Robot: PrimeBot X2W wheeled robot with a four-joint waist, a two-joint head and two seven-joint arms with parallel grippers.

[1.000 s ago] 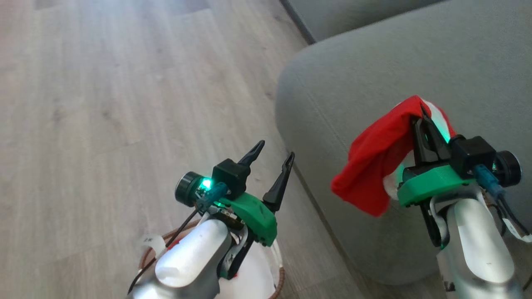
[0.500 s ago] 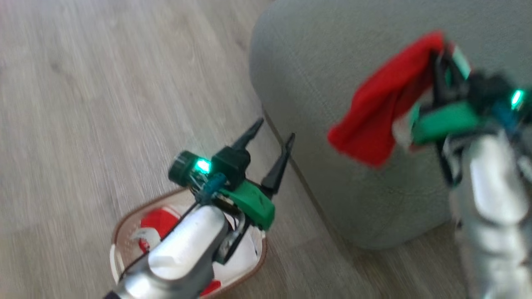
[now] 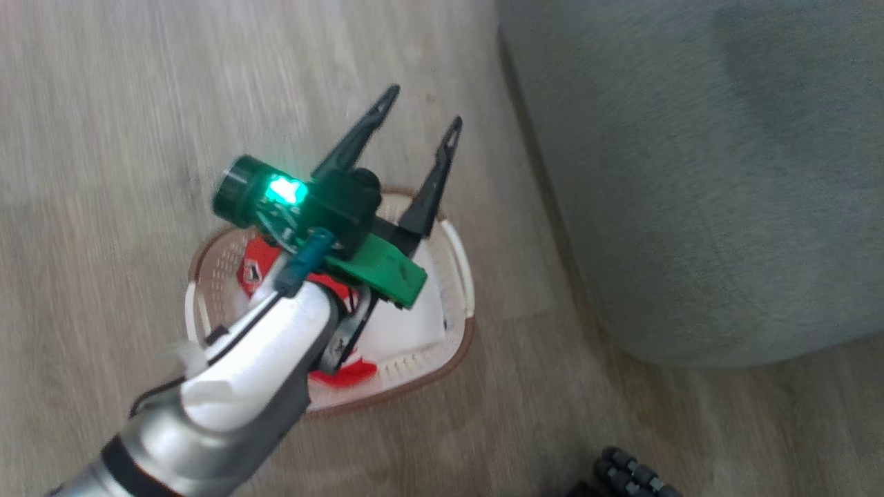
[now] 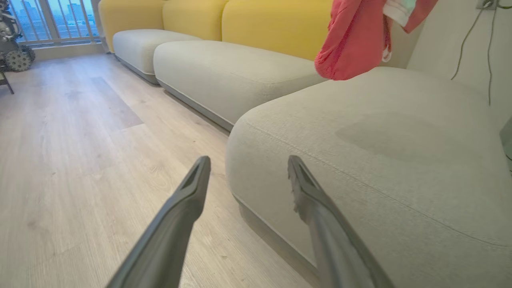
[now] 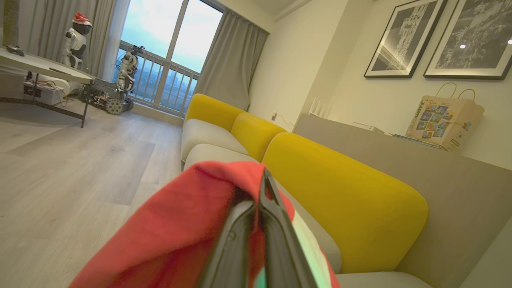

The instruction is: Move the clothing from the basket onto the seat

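On the left, the left gripper (image 3: 425, 107) is hovering over the basket (image 3: 461, 345), its fingers spread wide and empty, with red clothing (image 3: 257, 268) lying beneath it among white fabric (image 3: 407, 331). To the right, the grey-green seat (image 3: 690, 172) is standing just beside the basket. Further right, the right gripper (image 5: 262, 178) is clamping a red garment (image 5: 180, 228) tight and dangling it over the seat. The soft, matte cloth is looking liable to slip. Letting go near the rounded edge is risking a slide to the floor (image 3: 103, 138), and a descending left arm could be tipping the light basket.
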